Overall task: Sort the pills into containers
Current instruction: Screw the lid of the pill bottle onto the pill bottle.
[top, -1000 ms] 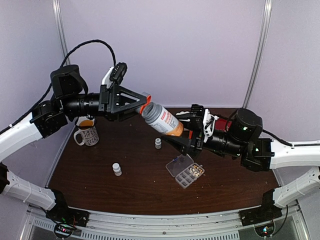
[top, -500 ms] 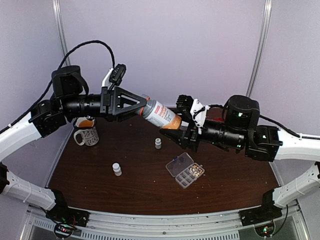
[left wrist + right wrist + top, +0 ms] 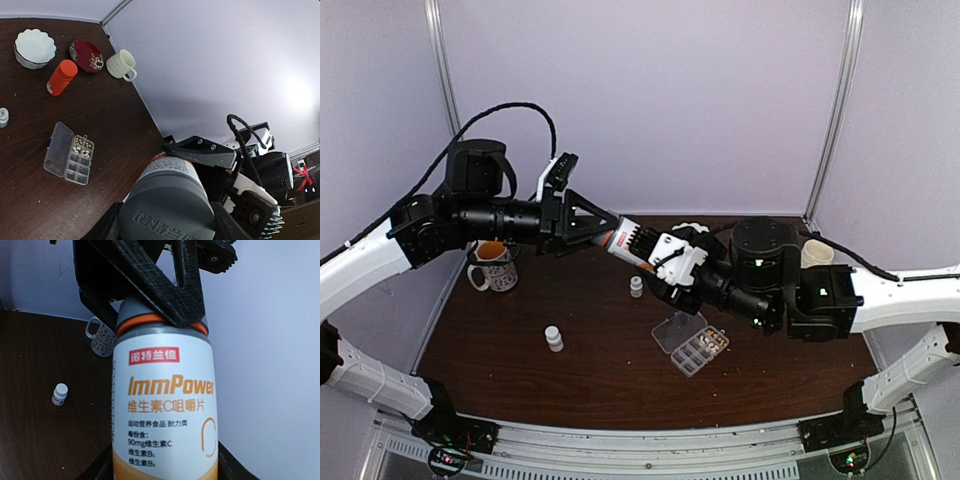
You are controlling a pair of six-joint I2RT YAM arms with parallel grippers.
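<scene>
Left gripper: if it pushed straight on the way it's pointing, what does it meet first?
The labelled bottle, which the left gripper grips at the cap end. Straight beyond that sits the right gripper, clamped on the bottle's body, so the way looks blocked.

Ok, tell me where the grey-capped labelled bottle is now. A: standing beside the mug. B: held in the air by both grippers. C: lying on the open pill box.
B: the left gripper grips its cap end and the right gripper its body, holding the labelled bottle clear of the table.
</scene>
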